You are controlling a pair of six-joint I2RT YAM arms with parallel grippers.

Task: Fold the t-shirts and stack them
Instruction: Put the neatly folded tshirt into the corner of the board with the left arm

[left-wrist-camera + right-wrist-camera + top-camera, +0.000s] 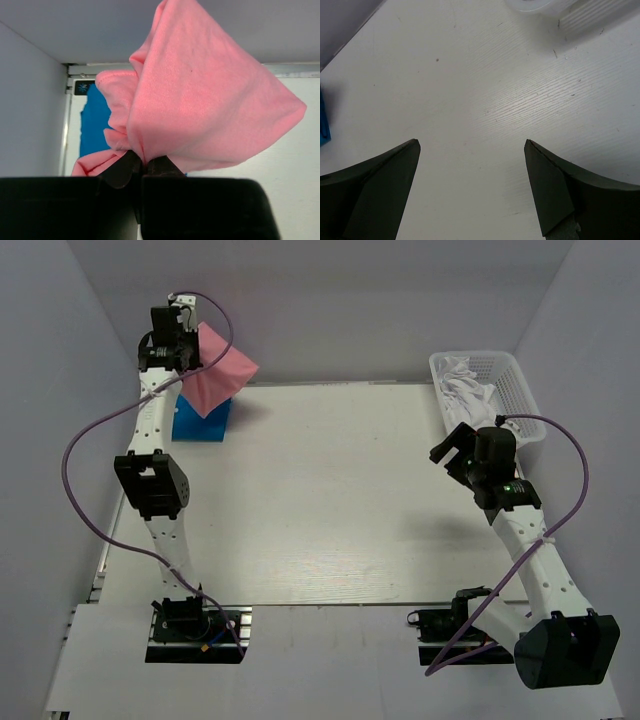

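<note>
We note the pink t-shirt (200,100) pinched at a bunched edge between the left jaws; right jaws released

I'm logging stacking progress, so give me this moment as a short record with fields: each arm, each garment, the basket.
left gripper: jaws shut on the pink t-shirt, held in the air at the far left corner
right gripper: jaws open, holding nothing, above the bare table
blue garment: folded, lying on the table below the pink t-shirt
basket: far right corner, white clothing inside
</note>
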